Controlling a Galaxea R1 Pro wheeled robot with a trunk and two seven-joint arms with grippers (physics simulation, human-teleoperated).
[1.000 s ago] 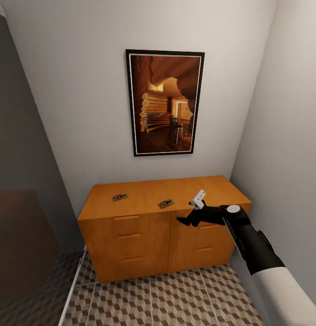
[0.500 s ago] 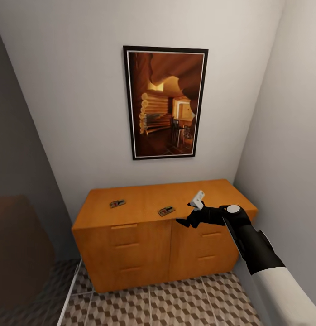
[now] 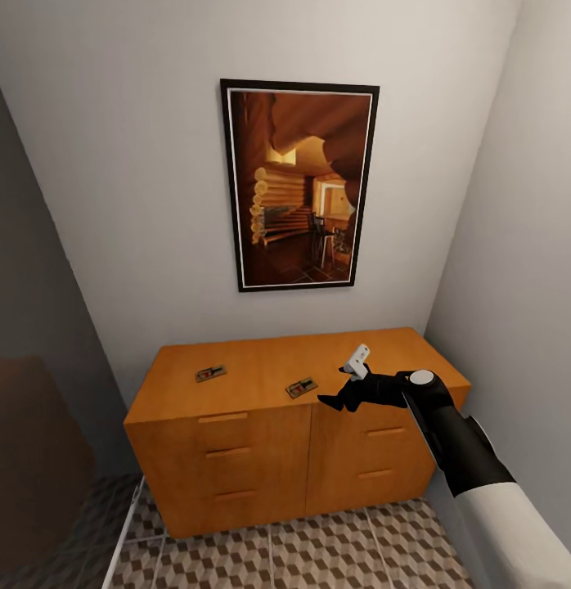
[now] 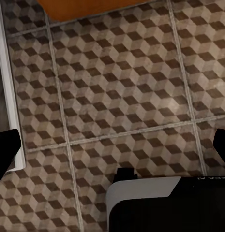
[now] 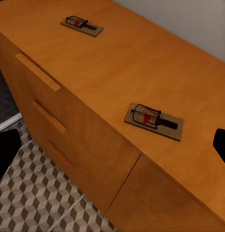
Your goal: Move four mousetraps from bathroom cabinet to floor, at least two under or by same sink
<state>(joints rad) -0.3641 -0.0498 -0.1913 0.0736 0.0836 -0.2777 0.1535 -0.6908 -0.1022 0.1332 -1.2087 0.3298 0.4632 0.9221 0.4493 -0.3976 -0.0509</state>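
Note:
The orange-brown cabinet (image 3: 261, 450) stands against the back wall, all its drawers shut. Two mousetraps lie flat on its top: one (image 3: 210, 374) toward the left, the other (image 3: 301, 387) near the front edge at the middle. My right gripper (image 3: 338, 391) hovers open just right of the nearer trap, a little above the top. In the right wrist view both traps (image 5: 153, 121) (image 5: 82, 26) lie ahead of the wide-apart fingers. My left gripper (image 4: 112, 150) is open over the cube-patterned bathroom floor (image 4: 117, 87). The bathroom sink is out of view.
A framed picture (image 3: 298, 184) hangs above the cabinet. A grey wall (image 3: 523, 286) closes the right side, close to my right arm. A dark brown mass (image 3: 32, 442) sits at the left. A white strip (image 3: 126, 532) edges the tiles at the left.
The whole view has shifted: the cabinet now sits a little lower and looks slightly larger in the picture, so the camera moved. My right arm keeps the same pose; both traps lie as before.

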